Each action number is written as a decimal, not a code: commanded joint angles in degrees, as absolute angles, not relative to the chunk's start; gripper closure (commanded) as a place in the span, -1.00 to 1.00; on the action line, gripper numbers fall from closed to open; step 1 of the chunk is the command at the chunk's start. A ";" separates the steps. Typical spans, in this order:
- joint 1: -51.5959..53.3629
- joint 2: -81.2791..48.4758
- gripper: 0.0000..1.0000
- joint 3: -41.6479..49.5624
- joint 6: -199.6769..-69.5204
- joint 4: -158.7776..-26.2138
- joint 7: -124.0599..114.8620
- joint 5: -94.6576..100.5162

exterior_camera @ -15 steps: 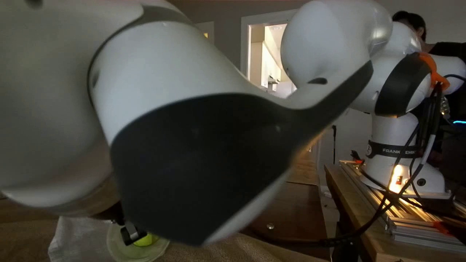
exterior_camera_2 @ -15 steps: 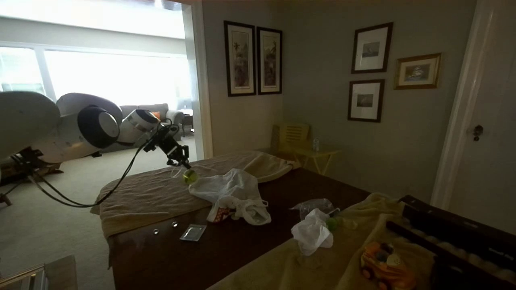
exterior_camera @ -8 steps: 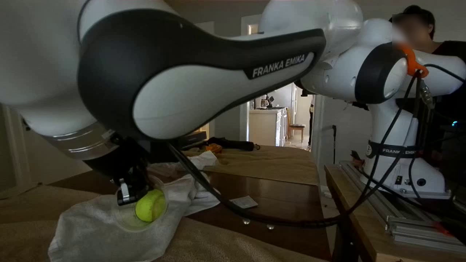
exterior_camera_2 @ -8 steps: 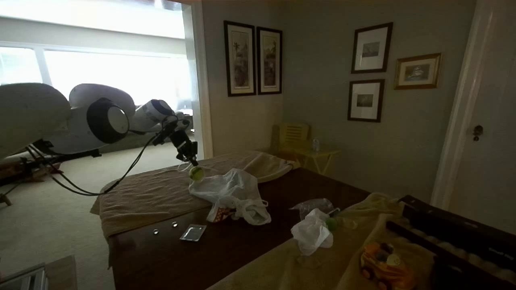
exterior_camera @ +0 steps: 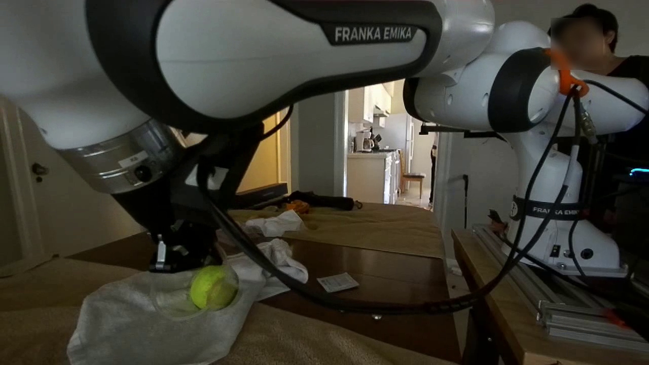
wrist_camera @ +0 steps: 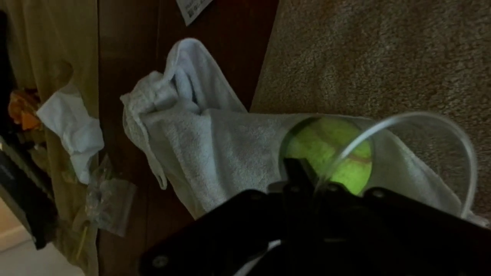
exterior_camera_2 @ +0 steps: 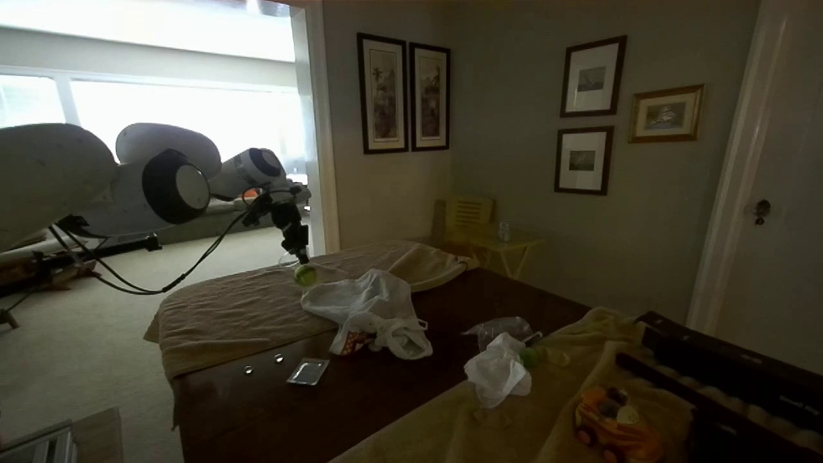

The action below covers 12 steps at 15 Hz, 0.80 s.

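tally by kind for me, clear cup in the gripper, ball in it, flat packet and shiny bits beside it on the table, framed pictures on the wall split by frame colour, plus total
Clear cup: 1
Ball: 1
Packet: 1
Shiny bits: 2
Dark-framed pictures: 4
Gold-framed picture: 1
Total: 10

Two tall, dark-framed palm prints point(exterior_camera_2: 386, 94) hang on the grey wall point(exterior_camera_2: 392, 199) beside the white-framed doorway point(exterior_camera_2: 321, 128); around the corner I see a gilt-framed ship picture point(exterior_camera_2: 667, 114). Below stand a yellow slatted chair point(exterior_camera_2: 471, 209) and a small yellow folding table point(exterior_camera_2: 514, 245). An orange plastic toy car point(exterior_camera_2: 616, 427) rests on tan cloth point(exterior_camera_2: 556, 395), near a long black box point(exterior_camera_2: 723, 361).
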State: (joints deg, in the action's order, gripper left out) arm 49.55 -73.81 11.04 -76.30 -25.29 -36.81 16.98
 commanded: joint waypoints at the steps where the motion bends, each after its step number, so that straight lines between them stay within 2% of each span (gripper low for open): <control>1: 49.37 -71.75 0.99 9.83 -72.21 -25.29 -46.34 14.65; 4: 49.92 -70.53 0.99 9.58 -69.48 -25.27 -50.68 15.24; 12: 57.03 -70.27 0.99 11.31 -75.68 -25.25 -31.07 21.87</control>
